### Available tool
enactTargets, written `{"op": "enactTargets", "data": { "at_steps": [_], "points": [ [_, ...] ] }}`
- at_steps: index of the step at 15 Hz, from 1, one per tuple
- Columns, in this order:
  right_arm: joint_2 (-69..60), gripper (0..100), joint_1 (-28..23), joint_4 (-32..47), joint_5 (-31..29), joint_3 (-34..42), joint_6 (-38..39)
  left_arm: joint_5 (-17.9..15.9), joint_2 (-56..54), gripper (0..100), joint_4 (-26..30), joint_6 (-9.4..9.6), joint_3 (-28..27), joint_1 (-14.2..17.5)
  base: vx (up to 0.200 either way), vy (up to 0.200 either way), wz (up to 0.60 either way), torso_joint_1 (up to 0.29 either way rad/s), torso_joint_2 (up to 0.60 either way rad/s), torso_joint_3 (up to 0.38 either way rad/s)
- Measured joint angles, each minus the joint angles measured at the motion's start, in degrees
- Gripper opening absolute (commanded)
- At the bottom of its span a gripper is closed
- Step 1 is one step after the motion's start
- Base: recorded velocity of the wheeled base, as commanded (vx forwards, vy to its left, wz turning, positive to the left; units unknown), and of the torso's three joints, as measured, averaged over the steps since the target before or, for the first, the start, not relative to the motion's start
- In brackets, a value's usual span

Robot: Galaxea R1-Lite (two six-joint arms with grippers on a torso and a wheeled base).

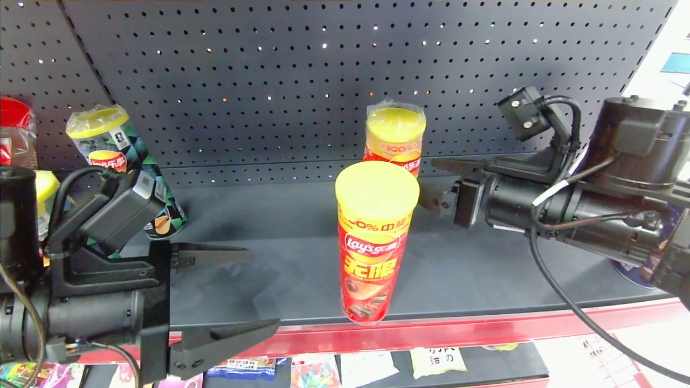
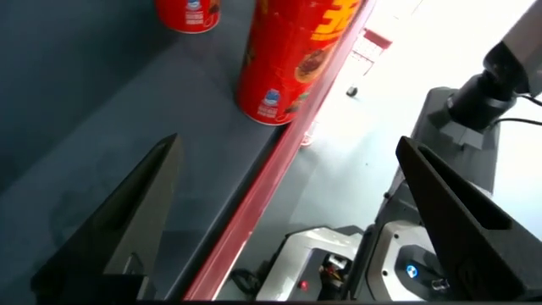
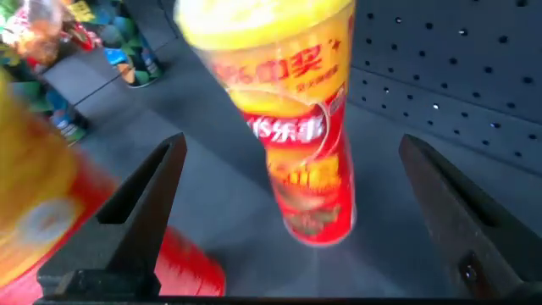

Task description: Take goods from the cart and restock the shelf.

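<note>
Head view: front can [image 1: 376, 242] stands clear of jaws.

Bare shelf [image 1: 269, 253] lay open between the green canister [image 1: 126, 161] at the left and the front red canister [image 1: 373, 242], which stood at the shelf's front edge. The left hand [image 1: 263, 286], fingers spread, faced that gap. A rear red canister [image 1: 394, 139] stood behind, near the pegboard wall [image 1: 302, 81], blocking the middle. The right hand [image 1: 426, 179], fingers apart, sat just beside both canisters, with bare shelf beneath it.
</note>
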Motion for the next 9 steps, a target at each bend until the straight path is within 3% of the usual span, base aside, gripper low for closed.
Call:
{"op": "enactTargets", "data": {
  "at_steps": [3,6,9],
  "points": [
    [-4.47,100,-0.35,0.11,-3.45,5.27,0.0,3.08,1.51,100,-0.02,0.07,-1.57,0.0,0.0,0.0,0.0,0.0,0.0,0.0],
    [-9.59,100,-0.69,0.37,-10.81,10.91,-0.13,7.36,4.68,100,-0.05,0.24,-3.86,-0.33,0.0,0.0,0.0,0.0,0.0,0.0],
    [-15.23,100,-0.77,5.56,-13.34,14.67,-0.24,11.24,7.67,100,-0.05,0.41,-5.0,-3.04,0.0,0.0,0.0,0.0,0.0,0.0]
  ]
}}
